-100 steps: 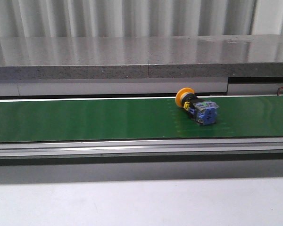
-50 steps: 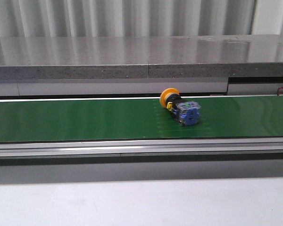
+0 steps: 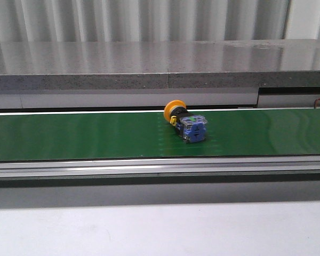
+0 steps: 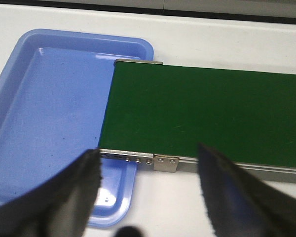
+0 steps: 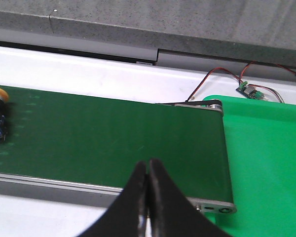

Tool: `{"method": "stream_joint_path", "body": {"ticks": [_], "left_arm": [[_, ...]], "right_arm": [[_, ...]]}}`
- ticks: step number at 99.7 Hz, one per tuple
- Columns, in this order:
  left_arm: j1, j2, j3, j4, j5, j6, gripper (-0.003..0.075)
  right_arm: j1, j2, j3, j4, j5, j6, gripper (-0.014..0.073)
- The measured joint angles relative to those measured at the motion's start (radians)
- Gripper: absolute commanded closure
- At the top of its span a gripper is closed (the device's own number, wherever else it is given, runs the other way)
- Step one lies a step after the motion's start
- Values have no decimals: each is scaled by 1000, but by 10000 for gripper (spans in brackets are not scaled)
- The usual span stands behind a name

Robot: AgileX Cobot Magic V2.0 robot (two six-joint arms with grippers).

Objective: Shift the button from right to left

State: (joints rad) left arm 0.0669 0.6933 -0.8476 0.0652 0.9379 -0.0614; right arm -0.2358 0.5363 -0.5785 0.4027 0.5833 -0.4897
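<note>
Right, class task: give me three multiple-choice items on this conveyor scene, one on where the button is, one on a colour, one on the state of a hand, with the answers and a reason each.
1. Where does the button lie?
A. On the green belt
B. In the blue tray
C. Between the left hand's fingers

2. What colour is the button's round cap?
A. Red
B. Yellow-orange
C. White

3. How do the fingers of the right hand stand?
A. Wide apart
B. Closed on the button
C. Pressed together, holding nothing

Answers:
1 A, the front view shows it lying on its side on the belt, near the far edge.
2 B, the cap shows yellow-orange above the blue-and-clear block.
3 C, the right wrist view shows both fingers meeting over bare belt, while the left hand is spread open.
</note>
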Motion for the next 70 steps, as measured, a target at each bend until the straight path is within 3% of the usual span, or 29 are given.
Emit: {"method": "stream_joint_path", "body": {"ticks": [5, 17, 41, 70], "left_arm": [[0, 0, 0, -1, -6, 2, 4], [0, 0, 0, -30, -34, 2, 41], [0, 37, 0, -217, -67, 35, 122], [-11, 188, 0, -466, -93, 147, 124]], "right_arm": [[0, 0, 0, 0, 0, 0, 662], [0, 0, 0, 0, 0, 0, 662], [0, 0, 0, 0, 0, 0, 662], [0, 0, 0, 0, 0, 0, 662]]}}
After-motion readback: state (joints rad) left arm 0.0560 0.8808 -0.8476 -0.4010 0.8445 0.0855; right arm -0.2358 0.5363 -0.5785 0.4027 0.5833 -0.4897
